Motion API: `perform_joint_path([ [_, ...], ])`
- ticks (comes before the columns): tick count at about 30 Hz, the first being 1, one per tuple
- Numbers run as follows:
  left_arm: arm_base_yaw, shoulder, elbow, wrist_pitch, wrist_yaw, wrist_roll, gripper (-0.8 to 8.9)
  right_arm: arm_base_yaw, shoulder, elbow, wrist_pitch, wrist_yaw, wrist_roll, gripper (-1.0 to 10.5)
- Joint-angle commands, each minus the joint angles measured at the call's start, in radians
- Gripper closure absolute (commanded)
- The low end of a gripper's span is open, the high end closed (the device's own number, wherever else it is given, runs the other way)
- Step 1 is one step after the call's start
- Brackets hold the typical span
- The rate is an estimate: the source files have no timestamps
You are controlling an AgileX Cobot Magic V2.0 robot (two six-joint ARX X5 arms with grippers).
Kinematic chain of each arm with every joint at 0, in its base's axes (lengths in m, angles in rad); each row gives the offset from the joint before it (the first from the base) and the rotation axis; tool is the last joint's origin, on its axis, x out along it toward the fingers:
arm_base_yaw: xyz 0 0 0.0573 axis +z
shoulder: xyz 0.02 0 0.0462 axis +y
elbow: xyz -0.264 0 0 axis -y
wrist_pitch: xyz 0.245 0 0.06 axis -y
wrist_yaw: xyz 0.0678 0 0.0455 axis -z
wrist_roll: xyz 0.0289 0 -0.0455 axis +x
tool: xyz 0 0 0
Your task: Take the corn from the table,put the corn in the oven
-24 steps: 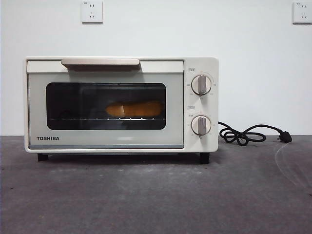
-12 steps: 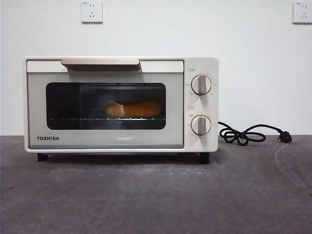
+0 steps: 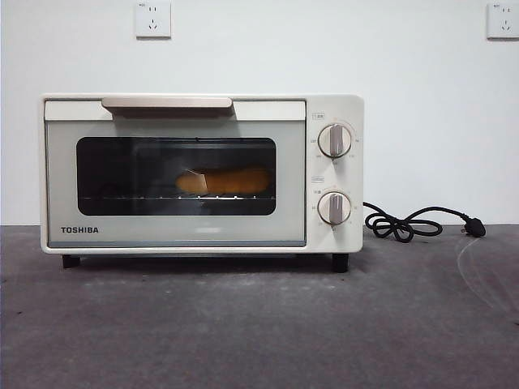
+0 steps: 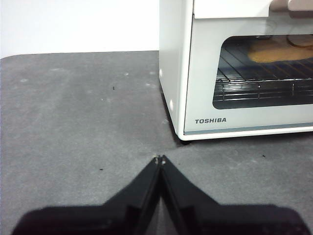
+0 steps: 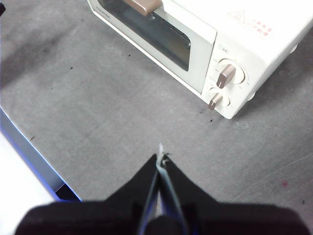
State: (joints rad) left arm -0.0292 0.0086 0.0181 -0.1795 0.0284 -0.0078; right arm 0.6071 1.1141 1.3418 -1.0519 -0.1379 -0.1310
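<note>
Glossy yellow-orange corn cob [image 3: 225, 181] lying on wire rack inside cream-white Toshiba toaster oven [image 3: 201, 173], door closed; oven on dark grey matte table [image 3: 259, 324]. Left gripper [image 4: 160, 159] clenched, empty, low over table near oven. Right gripper [image 5: 161, 159] clenched, empty, above table in front of oven

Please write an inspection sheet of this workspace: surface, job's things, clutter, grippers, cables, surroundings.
Surface: table, dark grey, mottled.
Job's things: corn lies on the rack inside the oven; door shut.
Clutter: nothing seen.
Grippers: left gripper shut, empty, low over the table before the oven; right gripper shut, empty, above the table near the knobs.
Cables: black cord coiled beside the oven, plug on the table.
Surroundings: white wall, two sockets.
</note>
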Motion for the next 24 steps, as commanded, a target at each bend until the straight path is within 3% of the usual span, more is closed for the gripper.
perform_joint_path([
  [1, -0.003, -0.002, -0.007, 0.010, -0.003, 0.010, 8.17, 0.000, 0.002, 0.002, 0.006, 0.001, -0.001, 9.5],
  [11, -0.003, -0.002, -0.007, 0.010, -0.003, 0.010, 8.17, 0.000, 0.002, 0.002, 0.006, 0.000, -0.005, 9.5],
  [14, -0.003, -0.002, -0.007, 0.010, -0.003, 0.010, 8.17, -0.005, 0.001, 0.000, 0.015, 0.039, -0.117, 9.5],
  [16, -0.003, -0.002, -0.007, 0.010, -0.003, 0.010, 8.17, -0.039, -0.012, -0.006, 0.049, 0.041, -0.188, 9.5],
  [18, -0.003, -0.002, -0.007, 0.010, -0.003, 0.010, 8.17, -0.086, -0.025, -0.024, 0.132, 0.032, -0.211, 9.5],
  [24, -0.003, 0.001, -0.007, 0.010, -0.003, 0.010, 8.17, -0.288, -0.092, -0.174, 0.394, -0.058, -0.191, 9.5],
])
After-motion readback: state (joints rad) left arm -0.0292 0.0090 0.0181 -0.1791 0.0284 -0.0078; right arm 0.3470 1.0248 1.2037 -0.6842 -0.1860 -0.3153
